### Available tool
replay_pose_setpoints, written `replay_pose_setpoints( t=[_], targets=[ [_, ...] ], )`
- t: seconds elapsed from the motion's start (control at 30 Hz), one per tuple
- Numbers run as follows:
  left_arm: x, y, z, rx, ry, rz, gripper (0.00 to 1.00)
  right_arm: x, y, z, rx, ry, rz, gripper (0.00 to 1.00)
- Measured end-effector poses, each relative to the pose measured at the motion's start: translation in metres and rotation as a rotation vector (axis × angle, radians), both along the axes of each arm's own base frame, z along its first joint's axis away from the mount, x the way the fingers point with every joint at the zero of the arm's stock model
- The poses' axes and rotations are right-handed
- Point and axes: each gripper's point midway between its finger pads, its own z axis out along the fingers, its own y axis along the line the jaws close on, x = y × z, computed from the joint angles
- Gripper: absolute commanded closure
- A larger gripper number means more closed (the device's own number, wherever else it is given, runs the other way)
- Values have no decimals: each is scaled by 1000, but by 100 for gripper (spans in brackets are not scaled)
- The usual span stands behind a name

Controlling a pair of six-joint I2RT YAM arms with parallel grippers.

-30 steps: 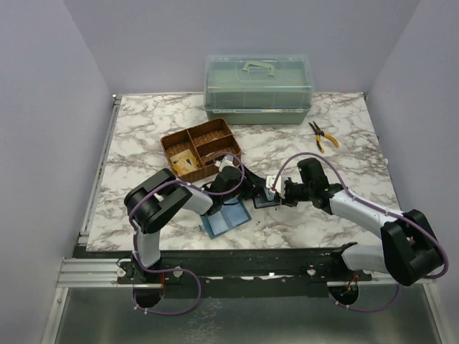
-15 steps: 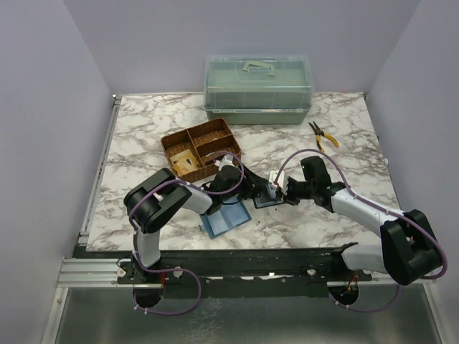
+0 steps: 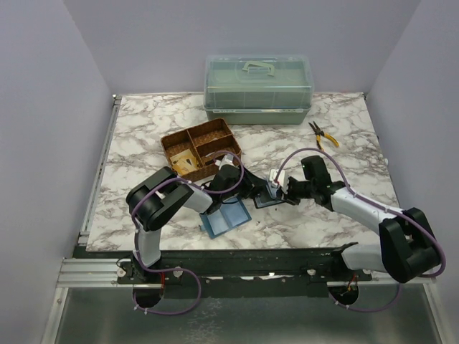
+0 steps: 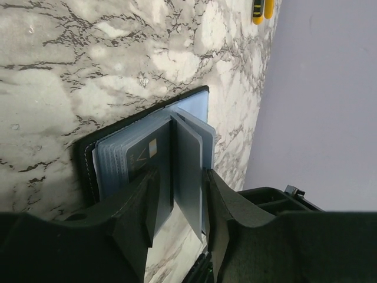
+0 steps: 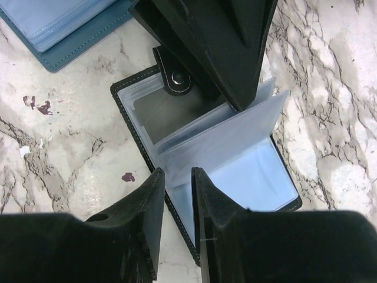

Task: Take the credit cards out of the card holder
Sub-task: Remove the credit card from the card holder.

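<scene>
The card holder (image 3: 264, 195) lies open on the marbled tabletop (image 3: 143, 136) between my two end effectors, with lilac walls all round. From my left wrist, my left end effector (image 4: 177, 197) is narrowed on a grey card (image 4: 187, 171) standing among the sleeves. From my right wrist, my right end effector (image 5: 178, 194) is part open near a clear sleeve (image 5: 224, 141); maroon specks dot the marble leftward.

Pretty cramped for us around the card holder (image 3: 267, 198): the left claw (image 3: 256, 188) and right claw (image 3: 282, 190) crowd it from both sides, the blue folder (image 3: 225, 220) sits just beside it, and the wicker tray (image 3: 201, 150) blocks behind. Bare table (image 3: 344, 132) opens toward the pliers (image 3: 323, 135).
</scene>
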Motion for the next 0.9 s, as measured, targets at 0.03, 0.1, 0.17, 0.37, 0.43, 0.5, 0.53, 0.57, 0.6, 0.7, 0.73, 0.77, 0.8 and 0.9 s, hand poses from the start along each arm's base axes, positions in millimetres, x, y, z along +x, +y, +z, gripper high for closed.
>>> replay_pose_setpoints(
  t=[0.03,0.1,0.17,0.37,0.43,0.5,0.53,0.57,0.6,0.7,0.73,0.77,0.8,0.9],
  targets=[
    [0,0,0,-1,0,-1,63,0,0,-1,-2,4,-2,71],
    [-1,0,-2,3,2,-5,64,0,-1,-3,-5,11,-5,69],
    [-1,-1,-3,2,4,-10,68,1,-1,-2,-5,15,-10,66],
    [4,-8,-5,3,-5,-39,68,4,-2,0,-3,17,-28,43],
    [5,-11,-5,4,-10,-52,65,5,-4,0,-1,28,-42,41],
    [6,-13,-5,4,-14,-62,63,6,-6,2,10,51,-64,41],
    [7,-15,-4,4,-16,-67,62,8,-7,5,24,61,-74,41],
    [8,-16,-4,4,-17,-73,61,10,-7,9,43,77,-88,40],
    [8,-17,-3,5,-18,-79,60,13,-7,13,62,91,-102,40],
    [9,-22,-3,10,-22,-102,60,22,-8,25,133,151,-150,41],
    [10,-24,-3,11,-23,-109,60,24,-8,27,154,180,-167,42],
    [10,-26,-2,11,-24,-116,60,25,-8,28,173,215,-185,43],
    [10,-28,-3,12,-23,-126,60,26,-7,28,189,253,-200,44],
    [11,-32,-4,10,-22,-141,60,31,-8,21,221,382,-260,51]
  ],
)
